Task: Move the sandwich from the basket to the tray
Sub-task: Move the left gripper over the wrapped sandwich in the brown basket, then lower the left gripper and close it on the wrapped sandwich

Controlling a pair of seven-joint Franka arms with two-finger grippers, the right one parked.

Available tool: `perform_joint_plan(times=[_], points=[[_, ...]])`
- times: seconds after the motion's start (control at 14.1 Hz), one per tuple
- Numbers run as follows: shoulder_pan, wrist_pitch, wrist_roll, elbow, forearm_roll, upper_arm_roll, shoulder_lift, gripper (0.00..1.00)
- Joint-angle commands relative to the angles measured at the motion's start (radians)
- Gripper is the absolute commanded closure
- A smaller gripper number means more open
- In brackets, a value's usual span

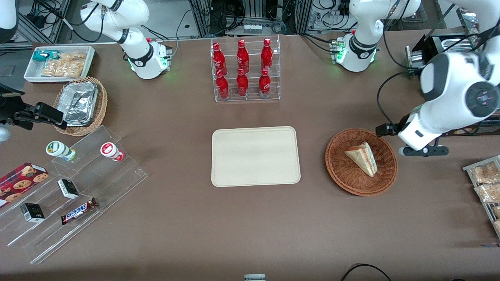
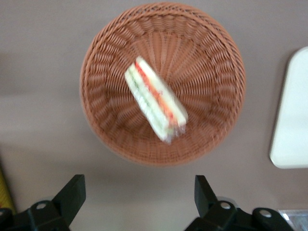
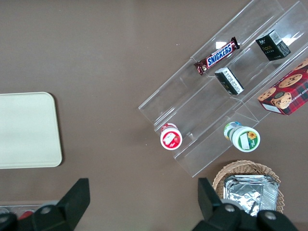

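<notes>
Reddish-brown wicker surrounds the sandwich (image 1: pixel 362 158), which lies on its side inside the round basket (image 1: pixel 340 171), a little off the basket's middle. The tray (image 1: pixel 256 156) sits beside the basket toward the parked arm's end of the bench (image 1: pixel 250 226), bare on top, with a strip of bench between the two rims.

The gripper (image 2: pixel 139 204) hangs above the bench just outside the basket's rim, on the working arm's side, not yet over the wedge. Its fingers (image 2: pixel 71 196) stand wide apart and hold nothing. In the left wrist view the sandwich (image 2: pixel 155 100) runs diagonally, its red, green and white cut edge facing up, so its long axis sits skewed to the line joining the two fingers. I judge the coming move needs the gripper to travel in over the basket (image 2: pixel 106 139), turn at the wrist so the fingers close across the narrow bread faces, then descend.

Nothing stands between gripper and sandwich except the low woven rim. Bagged snacks (image 1: pixel 486 181) lie near the working arm's end, and the rack of red bottles (image 1: pixel 245 70) stands farther from the front camera than the tray, clear of the path.
</notes>
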Motion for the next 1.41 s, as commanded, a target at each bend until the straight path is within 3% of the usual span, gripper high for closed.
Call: perform_joint_plan(times=[0.0, 0.14, 0.71, 1.06, 1.34], points=[[-0.024, 0.212, -0.098, -0.173, 0.005, 0.007, -0.032, 0.00], [-0.050, 0.322, -0.214, -0.222, 0.007, 0.007, -0.011, 0.00], [-0.075, 0.349, -0.701, -0.227, 0.008, 0.007, 0.030, 0.00], [-0.091, 0.509, -0.859, -0.281, 0.008, 0.007, 0.066, 0.00], [-0.091, 0.590, -0.864, -0.311, 0.008, 0.007, 0.104, 0.00]])
